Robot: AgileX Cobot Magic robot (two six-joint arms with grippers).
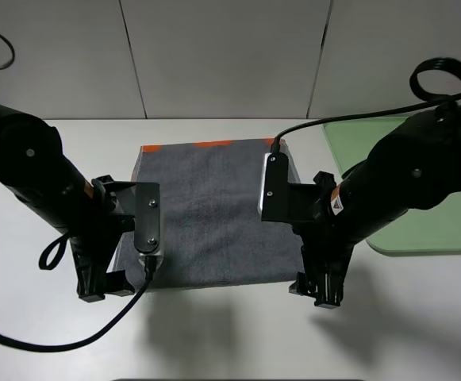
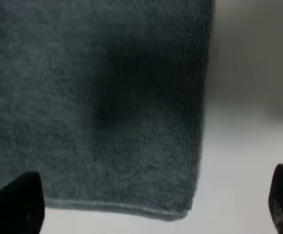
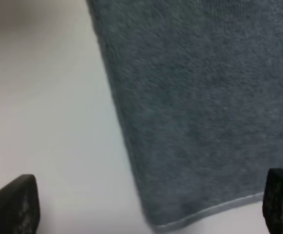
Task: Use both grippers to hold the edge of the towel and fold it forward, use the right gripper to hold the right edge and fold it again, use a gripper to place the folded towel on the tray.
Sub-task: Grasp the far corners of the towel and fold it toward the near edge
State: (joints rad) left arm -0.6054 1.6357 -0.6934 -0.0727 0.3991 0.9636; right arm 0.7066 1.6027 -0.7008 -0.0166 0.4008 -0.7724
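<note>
A dark grey towel [image 1: 206, 214] with an orange far edge lies flat on the white table. My left gripper [image 1: 103, 287] hangs open over its near-left corner. The left wrist view shows that corner [image 2: 180, 209] between my spread fingertips [image 2: 14, 207]. My right gripper [image 1: 316, 292] hangs open over the near-right corner. The right wrist view shows the towel's corner [image 3: 156, 224] between my fingertips [image 3: 12, 207]. Neither gripper holds anything. A light green tray [image 1: 444, 226] lies at the right, partly hidden by the right arm.
A black cable [image 1: 63, 343] trails from the left wrist across the near table. Another cable [image 1: 349, 117] runs from the right wrist camera toward the back right. White wall panels stand behind the table.
</note>
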